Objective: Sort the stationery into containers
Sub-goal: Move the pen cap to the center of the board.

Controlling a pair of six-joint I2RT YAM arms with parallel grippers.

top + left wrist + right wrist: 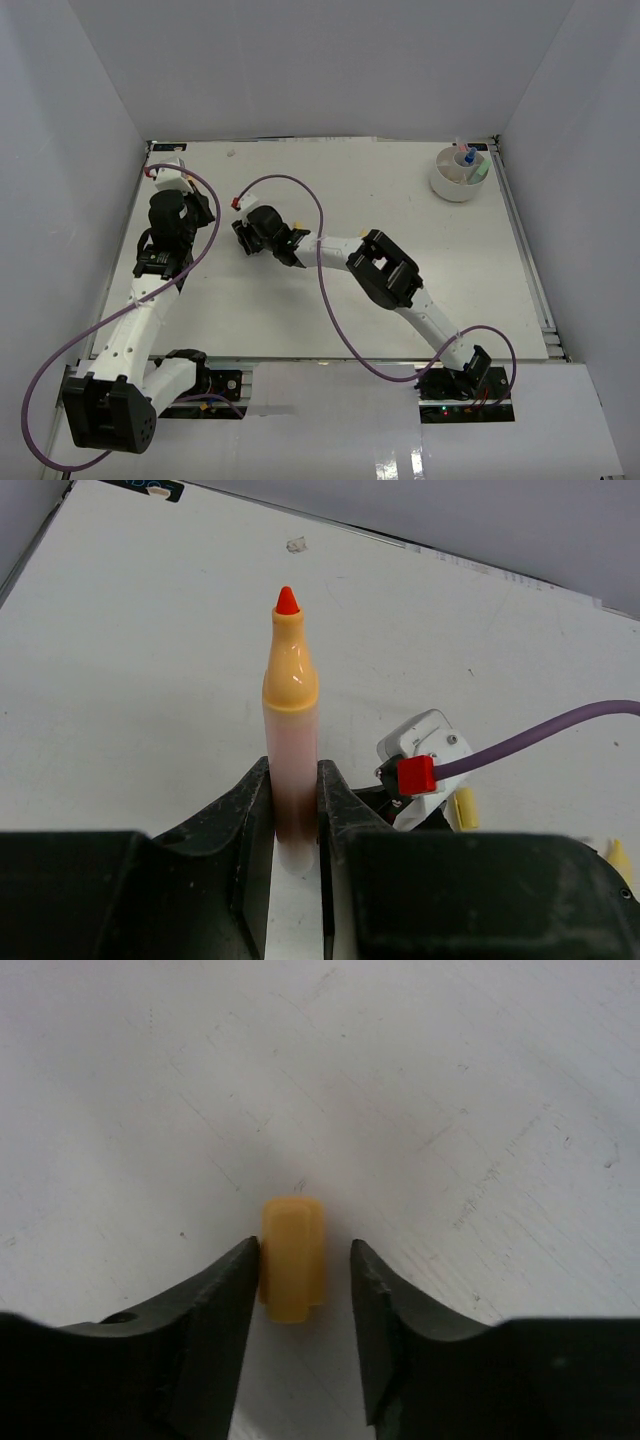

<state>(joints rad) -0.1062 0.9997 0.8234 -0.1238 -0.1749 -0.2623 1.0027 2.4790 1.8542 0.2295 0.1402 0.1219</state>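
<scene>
Between the right gripper's (305, 1280) half-closed fingers a yellow cap (292, 1258) lies on the table (450, 1080), not yet pinched. An uncapped orange marker (290, 730) is clamped by the left gripper (297, 825). Closing, then capping seems needed before the distant tub (458, 178).

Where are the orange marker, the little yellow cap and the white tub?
orange marker (291, 695), left wrist view, on its pale orange neck.
yellow cap (292, 1257), right wrist view, on its middle.
white tub (447, 186), top view, on its outer wall.
</scene>
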